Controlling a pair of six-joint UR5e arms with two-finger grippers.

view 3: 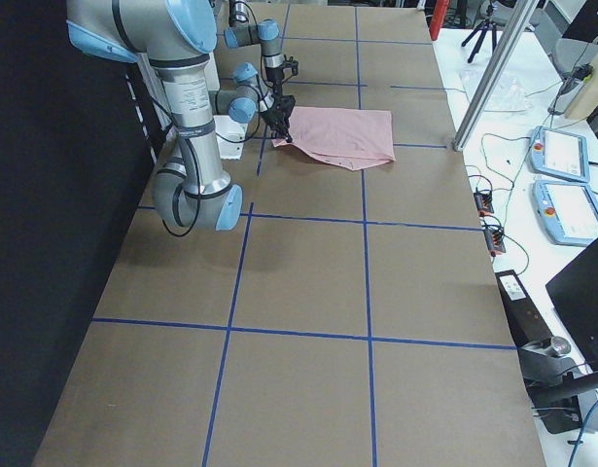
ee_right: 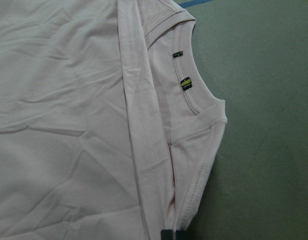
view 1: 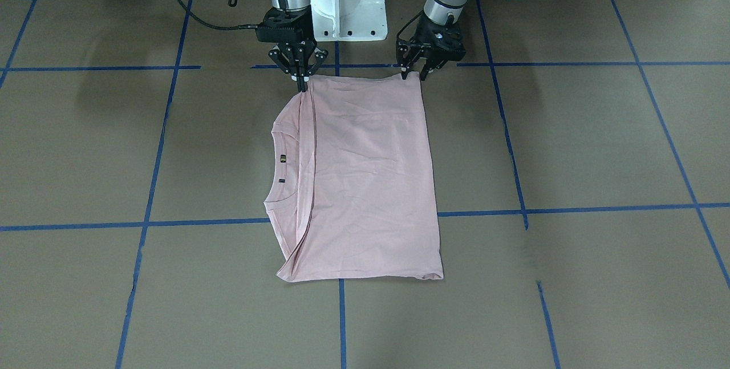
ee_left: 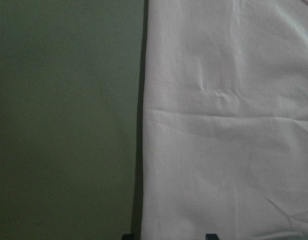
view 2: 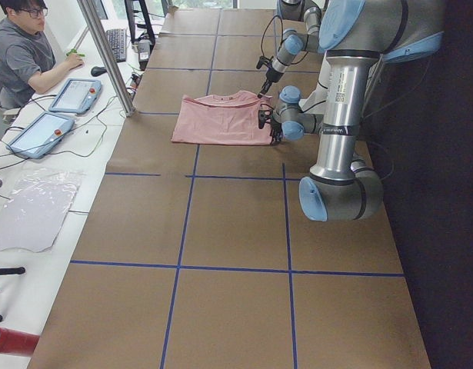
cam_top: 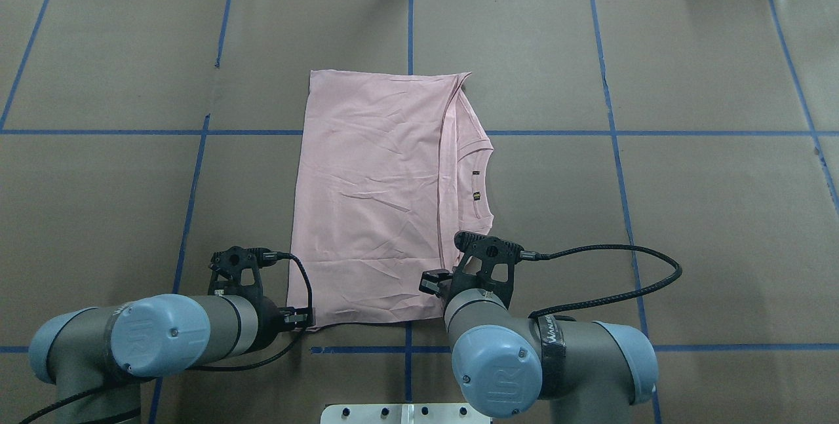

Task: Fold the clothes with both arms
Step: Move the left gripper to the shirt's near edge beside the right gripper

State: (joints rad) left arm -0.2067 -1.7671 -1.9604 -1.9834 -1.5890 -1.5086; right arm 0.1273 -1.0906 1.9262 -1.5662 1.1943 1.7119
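Tabletop, brown and taped in blue squares, carries the pale pink T-shirt at its middle. The shirt lies plain side up, lightly creased, folded over with the neckline toward the robot's right. Its long axis runs straight away from the robot. At its near edge, the right gripper is pinched closed on one corner, and the left gripper stands spread, straddling the other.
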